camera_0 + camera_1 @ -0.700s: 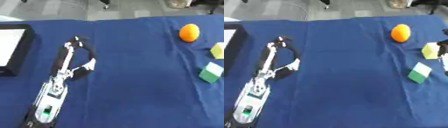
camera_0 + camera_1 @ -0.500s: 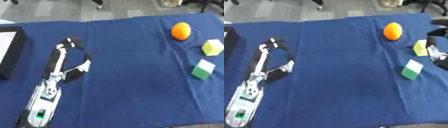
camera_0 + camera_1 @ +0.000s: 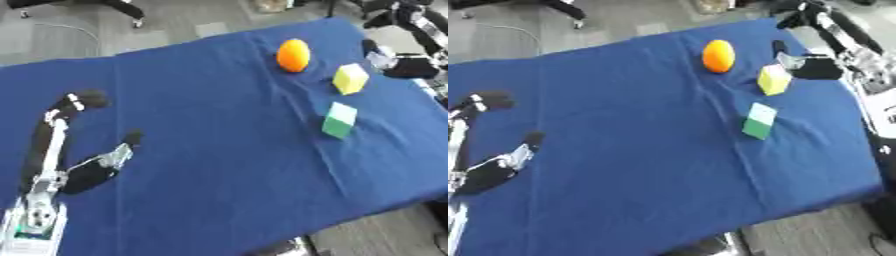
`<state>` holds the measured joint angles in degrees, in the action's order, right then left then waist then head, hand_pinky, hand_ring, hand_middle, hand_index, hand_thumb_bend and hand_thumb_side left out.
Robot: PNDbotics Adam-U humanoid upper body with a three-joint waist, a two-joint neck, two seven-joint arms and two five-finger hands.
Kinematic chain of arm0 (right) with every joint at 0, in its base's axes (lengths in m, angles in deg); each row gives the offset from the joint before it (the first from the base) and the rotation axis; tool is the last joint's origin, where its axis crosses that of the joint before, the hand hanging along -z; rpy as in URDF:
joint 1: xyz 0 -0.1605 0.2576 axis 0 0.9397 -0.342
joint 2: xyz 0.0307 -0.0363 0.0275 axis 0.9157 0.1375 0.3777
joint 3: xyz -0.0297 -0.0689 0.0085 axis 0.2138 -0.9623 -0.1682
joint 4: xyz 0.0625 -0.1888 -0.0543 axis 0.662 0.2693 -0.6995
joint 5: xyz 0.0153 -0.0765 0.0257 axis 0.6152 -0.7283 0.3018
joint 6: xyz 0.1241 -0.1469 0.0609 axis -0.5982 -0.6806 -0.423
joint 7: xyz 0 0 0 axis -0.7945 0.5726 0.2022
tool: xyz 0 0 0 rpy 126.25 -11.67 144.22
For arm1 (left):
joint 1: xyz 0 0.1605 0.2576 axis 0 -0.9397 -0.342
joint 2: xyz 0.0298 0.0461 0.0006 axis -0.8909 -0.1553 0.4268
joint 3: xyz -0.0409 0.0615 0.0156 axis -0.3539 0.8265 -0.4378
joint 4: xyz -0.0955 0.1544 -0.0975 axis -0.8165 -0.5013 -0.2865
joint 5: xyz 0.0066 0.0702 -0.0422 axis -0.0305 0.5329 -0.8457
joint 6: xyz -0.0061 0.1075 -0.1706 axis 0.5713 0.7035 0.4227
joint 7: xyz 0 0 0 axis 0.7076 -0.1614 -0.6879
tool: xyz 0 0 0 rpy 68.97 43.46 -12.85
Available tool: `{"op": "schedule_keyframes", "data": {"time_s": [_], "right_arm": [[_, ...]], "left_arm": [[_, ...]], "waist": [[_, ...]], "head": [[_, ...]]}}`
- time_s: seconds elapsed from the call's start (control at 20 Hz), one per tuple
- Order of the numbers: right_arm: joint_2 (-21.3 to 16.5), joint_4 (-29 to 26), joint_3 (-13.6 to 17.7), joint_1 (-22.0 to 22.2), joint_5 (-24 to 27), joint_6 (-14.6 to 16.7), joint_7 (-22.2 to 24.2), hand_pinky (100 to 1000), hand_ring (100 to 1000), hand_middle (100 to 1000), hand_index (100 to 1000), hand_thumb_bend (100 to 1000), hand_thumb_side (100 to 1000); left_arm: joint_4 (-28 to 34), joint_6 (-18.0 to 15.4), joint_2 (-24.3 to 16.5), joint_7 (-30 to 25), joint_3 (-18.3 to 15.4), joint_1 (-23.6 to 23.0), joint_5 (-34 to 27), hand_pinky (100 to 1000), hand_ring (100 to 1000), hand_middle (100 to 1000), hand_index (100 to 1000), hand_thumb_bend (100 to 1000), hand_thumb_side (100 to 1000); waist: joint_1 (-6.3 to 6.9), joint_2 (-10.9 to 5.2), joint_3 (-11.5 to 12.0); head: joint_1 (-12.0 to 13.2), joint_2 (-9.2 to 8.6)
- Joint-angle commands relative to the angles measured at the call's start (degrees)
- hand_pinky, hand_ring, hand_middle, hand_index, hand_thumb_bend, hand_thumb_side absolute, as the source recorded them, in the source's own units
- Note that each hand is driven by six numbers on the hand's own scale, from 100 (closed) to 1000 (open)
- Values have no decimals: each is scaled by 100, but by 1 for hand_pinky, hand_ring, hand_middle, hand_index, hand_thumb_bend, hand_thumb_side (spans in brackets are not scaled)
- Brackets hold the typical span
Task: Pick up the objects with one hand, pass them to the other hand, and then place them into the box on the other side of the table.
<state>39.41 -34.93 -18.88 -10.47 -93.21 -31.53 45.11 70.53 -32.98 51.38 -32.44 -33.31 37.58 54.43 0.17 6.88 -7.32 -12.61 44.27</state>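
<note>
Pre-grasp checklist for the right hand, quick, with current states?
1. Right hand empty, fingers spread: ok.
2. Yellow block clear of the orange ball and green block: ok.
3. Right hand beside the yellow block, not yet round it: ok.
4. Left hand open above the blue tablecloth, free to receive: ok.
5. Destination box in view: not ok, it shows in neither eye view.
</note>
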Motion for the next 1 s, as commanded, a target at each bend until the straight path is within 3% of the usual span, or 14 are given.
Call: {"op": "schedule_keyframes", "data": {"time_s": [0.05, 0.4, 0.6, 0.85, 1.0], "right_arm": [[-361, 775, -170, -444, -375, 221, -48, 829, 817, 896, 944, 100, 179], [-90, 2432, -184, -1425, -1405, 247, -47, 847, 861, 937, 962, 100, 342], [140, 3065, -69, -1788, -1951, 164, -174, 850, 873, 943, 970, 100, 417], [395, 3618, 15, -2079, -2629, 86, -130, 863, 894, 953, 993, 100, 342], [508, 3842, 57, -2211, -3024, 22, -11, 864, 893, 952, 995, 100, 369]], "left_arm": [[66, -39, -71, -43, 28, 47, -67, 952, 875, 759, 736, 543, 577], [55, -45, -52, -154, 49, 30, -79, 950, 873, 758, 743, 505, 580], [48, -38, -42, -197, 56, 18, -69, 947, 869, 756, 746, 476, 578], [51, -28, -34, -227, 58, 20, -66, 945, 866, 753, 748, 459, 572], [50, -25, -28, -236, 63, 20, -67, 944, 865, 752, 749, 455, 581]], "waist": [[-67, -204, 11], [-43, -254, 42], [-31, -260, 67], [-19, -254, 107], [-14, -243, 135]], "head": [[-228, -15], [-335, -15], [-312, -15], [-286, -15], [-272, -15]]}}
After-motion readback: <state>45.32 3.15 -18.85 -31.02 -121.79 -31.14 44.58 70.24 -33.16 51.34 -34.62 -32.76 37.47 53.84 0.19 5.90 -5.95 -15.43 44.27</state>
